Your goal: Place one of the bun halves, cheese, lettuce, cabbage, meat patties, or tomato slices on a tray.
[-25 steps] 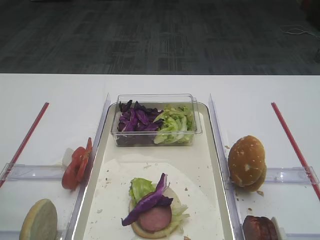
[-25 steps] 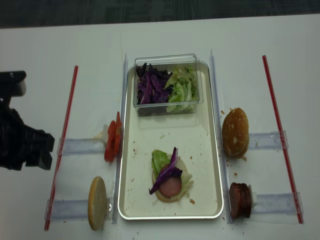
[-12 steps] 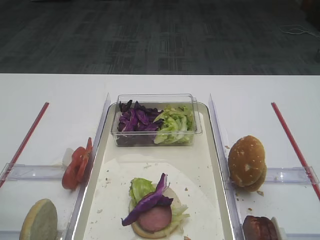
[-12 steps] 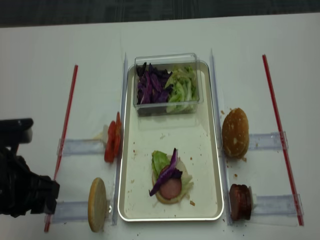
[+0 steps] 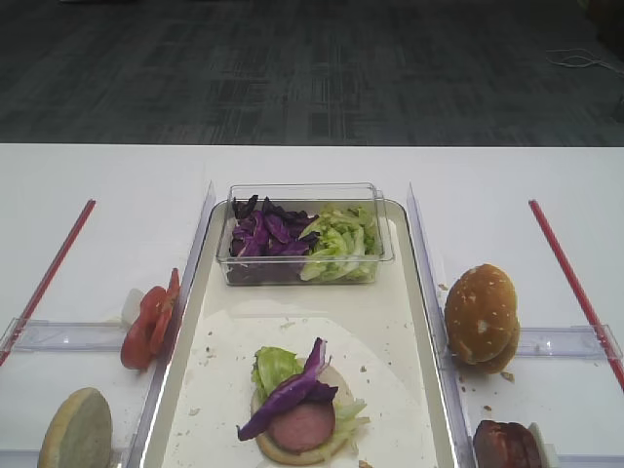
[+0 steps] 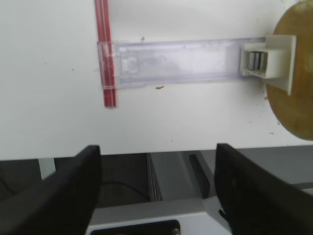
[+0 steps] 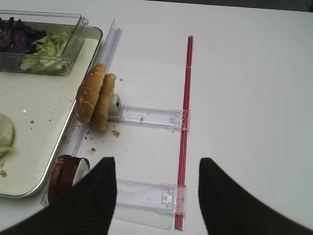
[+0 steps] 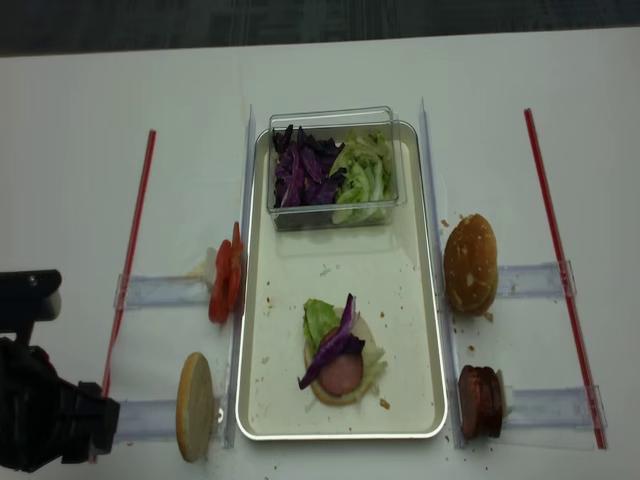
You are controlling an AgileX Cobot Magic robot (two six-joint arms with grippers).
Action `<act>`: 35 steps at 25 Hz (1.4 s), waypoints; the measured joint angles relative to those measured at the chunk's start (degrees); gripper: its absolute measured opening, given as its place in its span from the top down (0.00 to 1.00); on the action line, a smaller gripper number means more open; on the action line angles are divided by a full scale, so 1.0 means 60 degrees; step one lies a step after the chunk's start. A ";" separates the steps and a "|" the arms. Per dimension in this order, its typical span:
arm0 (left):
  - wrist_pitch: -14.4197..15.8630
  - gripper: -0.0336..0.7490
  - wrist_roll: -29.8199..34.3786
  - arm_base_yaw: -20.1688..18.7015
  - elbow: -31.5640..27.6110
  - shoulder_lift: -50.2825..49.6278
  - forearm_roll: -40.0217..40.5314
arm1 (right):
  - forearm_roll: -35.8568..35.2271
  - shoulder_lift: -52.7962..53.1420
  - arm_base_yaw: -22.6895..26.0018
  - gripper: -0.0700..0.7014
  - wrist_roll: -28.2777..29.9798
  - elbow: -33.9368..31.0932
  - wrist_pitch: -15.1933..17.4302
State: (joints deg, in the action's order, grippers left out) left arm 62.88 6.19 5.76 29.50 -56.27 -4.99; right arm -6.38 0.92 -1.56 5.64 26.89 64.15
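the left gripper [image 6: 157, 188] is being held with jaws wide apart and nothing between them, low at the table's near edge. the nearest pale bun half [image 6: 296, 73], propped on edge in a clear holder [image 6: 186, 61], is lying just ahead and to the right of the jaws. it is judged light, soft and easily crushed; a gentle pinch across its faces is advised. the right gripper [image 7: 154, 196] is likewise being held apart and empty, with the seeded bun halves [image 7: 95, 95] ahead-left. farther off, the tray [image 8: 415, 300] is carrying the part-built stack.
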 joint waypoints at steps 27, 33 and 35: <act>0.0401 0.34 -0.0118 0.0000 -0.0255 0.3044 -0.0003 | 0.0000 0.0000 0.0000 0.40 0.0038 0.0000 0.0000; 0.0438 0.34 -0.0168 0.0000 -0.0255 0.3737 -0.0003 | 0.0000 0.0000 0.0000 0.40 0.0038 0.0000 0.0000; 0.0482 0.34 -0.0184 0.0000 -0.0255 0.4090 -0.0003 | 0.0000 0.0000 0.0000 0.40 0.0038 0.0000 0.0000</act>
State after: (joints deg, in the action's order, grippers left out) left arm 65.77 5.09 5.76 27.97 -31.72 -5.01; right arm -6.38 0.92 -1.56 5.87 26.89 64.15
